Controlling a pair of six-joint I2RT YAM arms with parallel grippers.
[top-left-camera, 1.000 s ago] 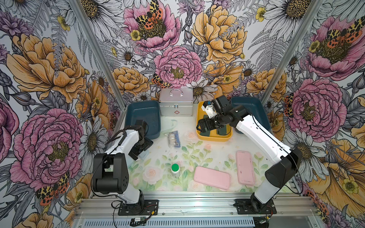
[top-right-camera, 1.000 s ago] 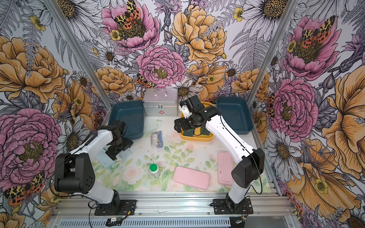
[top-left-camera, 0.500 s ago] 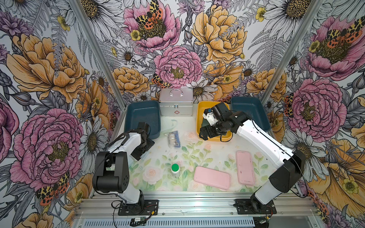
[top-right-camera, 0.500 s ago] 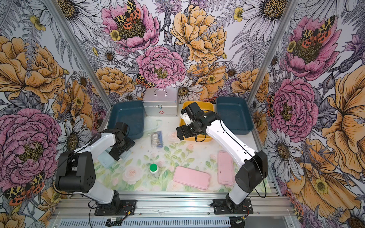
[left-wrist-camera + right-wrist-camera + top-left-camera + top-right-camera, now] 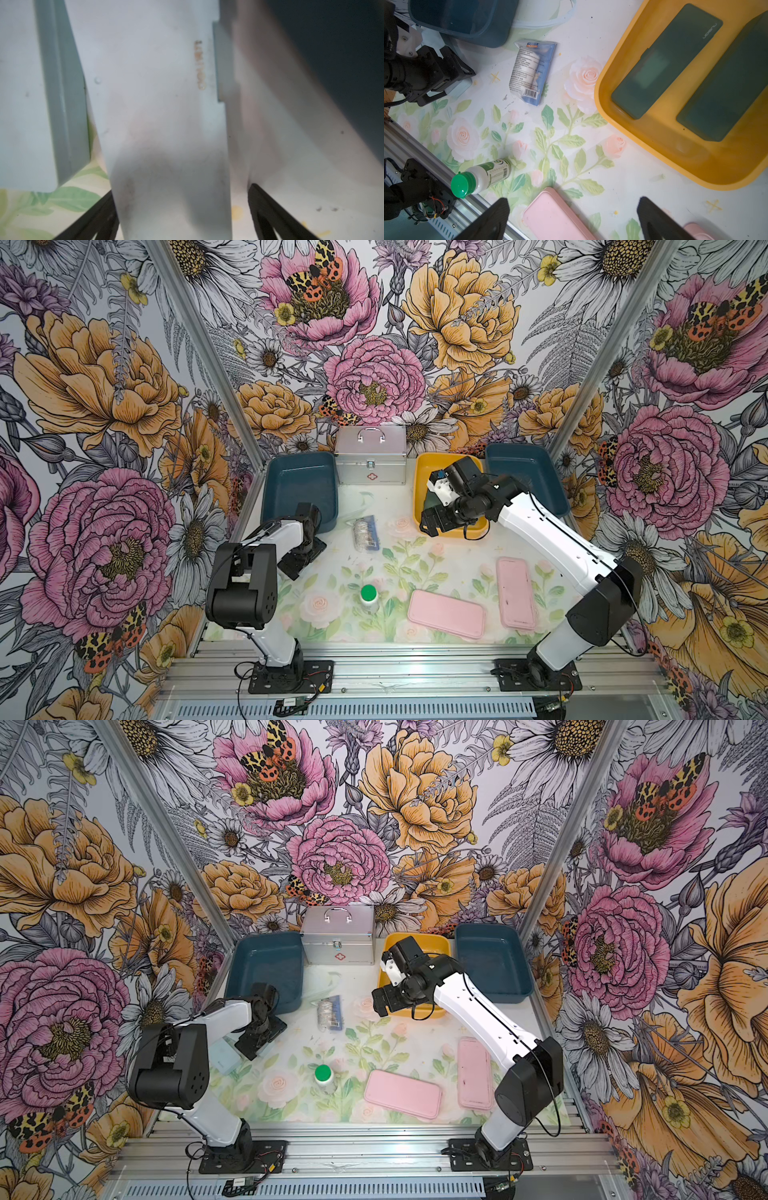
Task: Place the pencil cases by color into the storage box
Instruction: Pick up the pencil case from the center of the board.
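Observation:
Two pink pencil cases (image 5: 446, 613) (image 5: 516, 592) lie flat near the table's front right. Two dark green pencil cases (image 5: 668, 60) (image 5: 724, 87) rest side by side inside the yellow storage box (image 5: 422, 472). Two pale blue pencil cases lie at the left: one (image 5: 166, 104) sits between the fingers of my left gripper (image 5: 180, 189), the other (image 5: 22, 104) lies beside it. My left gripper (image 5: 253, 1044) is open, one finger against the case and a gap at the other. My right gripper (image 5: 430, 524) hangs open and empty at the yellow box's front edge.
Two dark blue bins (image 5: 301, 485) (image 5: 525, 477) and a metal first-aid case (image 5: 371, 456) line the back. A clear packet (image 5: 365, 533) lies mid-table. A green-capped bottle (image 5: 368, 597) stands near the front, left of the pink cases.
My right gripper has drawn back out of the yellow box to its front edge. My left gripper has shifted forward over the pale blue case and its jaws have narrowed slightly.

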